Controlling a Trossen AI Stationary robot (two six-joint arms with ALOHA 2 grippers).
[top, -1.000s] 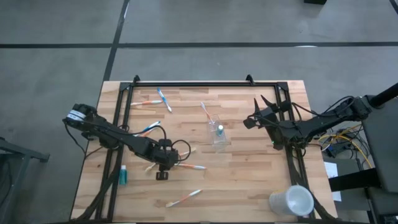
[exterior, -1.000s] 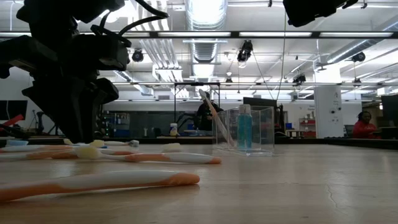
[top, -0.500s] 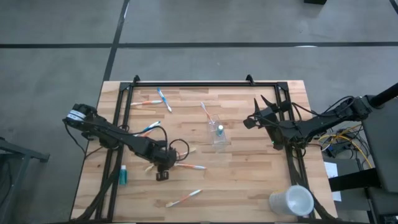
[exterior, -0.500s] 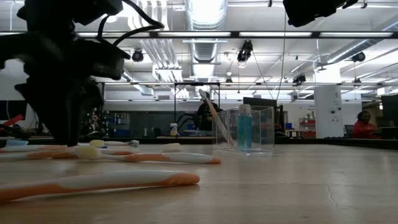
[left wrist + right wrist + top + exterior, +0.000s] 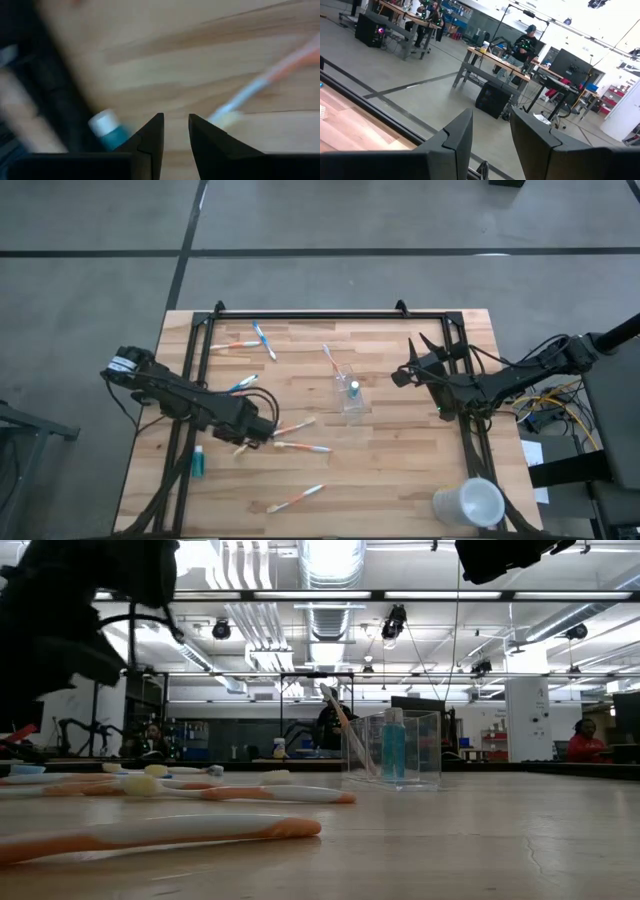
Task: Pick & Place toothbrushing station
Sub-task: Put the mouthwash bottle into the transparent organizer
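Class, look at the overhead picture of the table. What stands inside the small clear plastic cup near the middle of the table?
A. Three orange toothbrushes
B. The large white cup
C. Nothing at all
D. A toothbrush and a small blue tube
D: the clear cup holds a small blue tube standing upright and one toothbrush leaning against its wall, as the table-level view shows plainly.

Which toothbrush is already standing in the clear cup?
The pale toothbrush leaning in the clear cup; every other toothbrush lies flat on the table.
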